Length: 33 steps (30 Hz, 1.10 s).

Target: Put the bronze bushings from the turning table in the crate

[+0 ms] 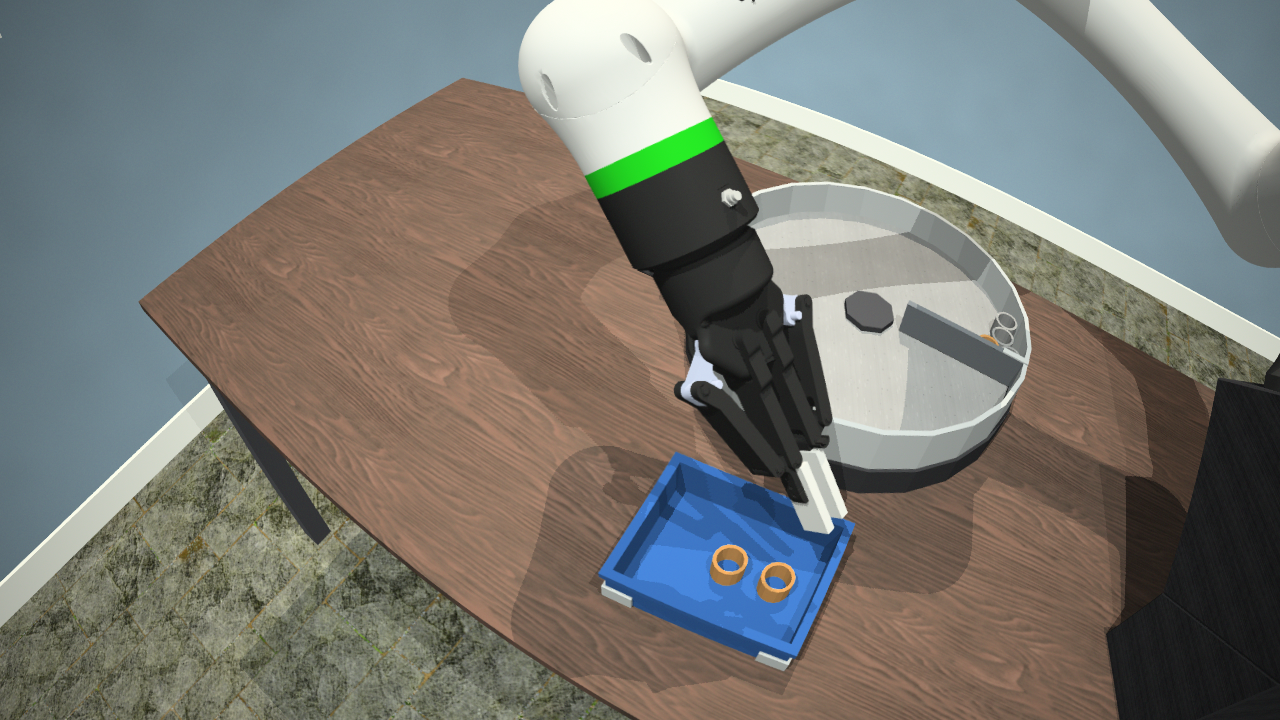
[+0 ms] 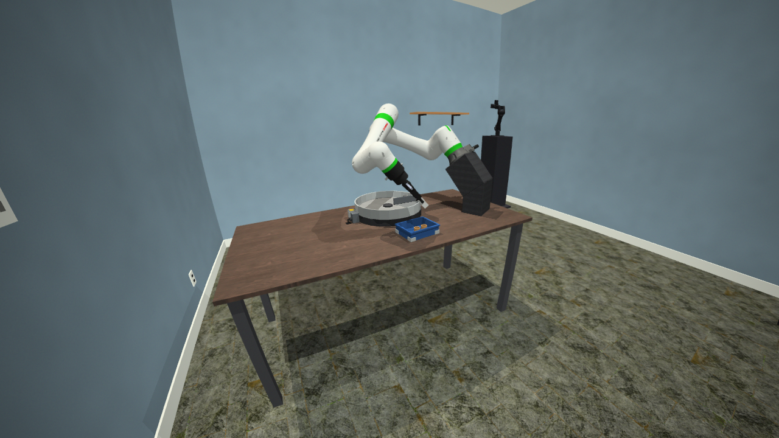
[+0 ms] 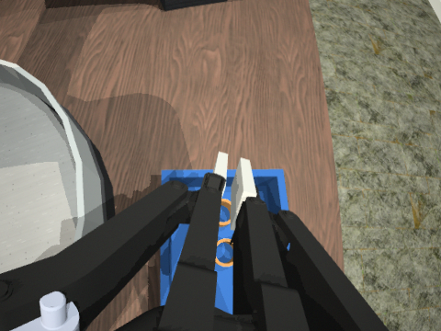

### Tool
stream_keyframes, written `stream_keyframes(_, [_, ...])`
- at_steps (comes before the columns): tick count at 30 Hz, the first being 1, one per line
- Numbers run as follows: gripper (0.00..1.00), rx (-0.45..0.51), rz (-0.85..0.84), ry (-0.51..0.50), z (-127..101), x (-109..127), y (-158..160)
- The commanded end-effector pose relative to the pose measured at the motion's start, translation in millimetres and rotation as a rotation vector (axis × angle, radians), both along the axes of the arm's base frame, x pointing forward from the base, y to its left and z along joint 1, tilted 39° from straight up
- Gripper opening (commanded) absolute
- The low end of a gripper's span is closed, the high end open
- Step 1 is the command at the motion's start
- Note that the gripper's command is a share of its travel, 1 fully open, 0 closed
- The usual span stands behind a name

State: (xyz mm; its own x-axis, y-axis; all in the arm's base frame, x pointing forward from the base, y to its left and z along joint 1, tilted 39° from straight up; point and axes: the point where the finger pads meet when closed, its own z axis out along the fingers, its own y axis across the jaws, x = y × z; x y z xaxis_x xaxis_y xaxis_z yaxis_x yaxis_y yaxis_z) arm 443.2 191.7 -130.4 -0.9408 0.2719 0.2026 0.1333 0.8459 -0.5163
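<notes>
Two bronze bushings (image 1: 729, 564) (image 1: 776, 582) lie in the blue crate (image 1: 666, 555) (image 2: 430, 230) (image 3: 271, 189); in the wrist view they (image 3: 224, 253) show partly between my fingers. My gripper (image 1: 819, 514) (image 2: 422, 204) (image 3: 229, 170) is slightly open and empty, tilted, its tips over the crate's back corner next to the turning table (image 1: 930, 443) (image 2: 363, 202). Two steel bushings (image 1: 1004, 326) stand at the turning table's far right rim behind a grey bar (image 1: 962, 342). A bit of bronze (image 1: 988, 338) shows beside them, mostly hidden by the bar.
A black octagonal hub (image 1: 868, 311) sits at the turning table's middle. A black block (image 1: 1235, 537) (image 2: 472, 179) stands on the table's right end. The table edge runs close in front of the crate.
</notes>
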Motion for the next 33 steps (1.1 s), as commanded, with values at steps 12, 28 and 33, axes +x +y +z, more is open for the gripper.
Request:
stream_keyframes(12, [0.07, 0.0, 0.0, 0.0, 0.1, 0.0, 0.2])
stream_keyframes(28, [0.06, -0.167, 0.352, 0.239, 80.5, -29.1, -139.9])
stream_keyframes(33, [0.06, -0.221, 0.465, 0.316, 110.1, -38.5, -190.5])
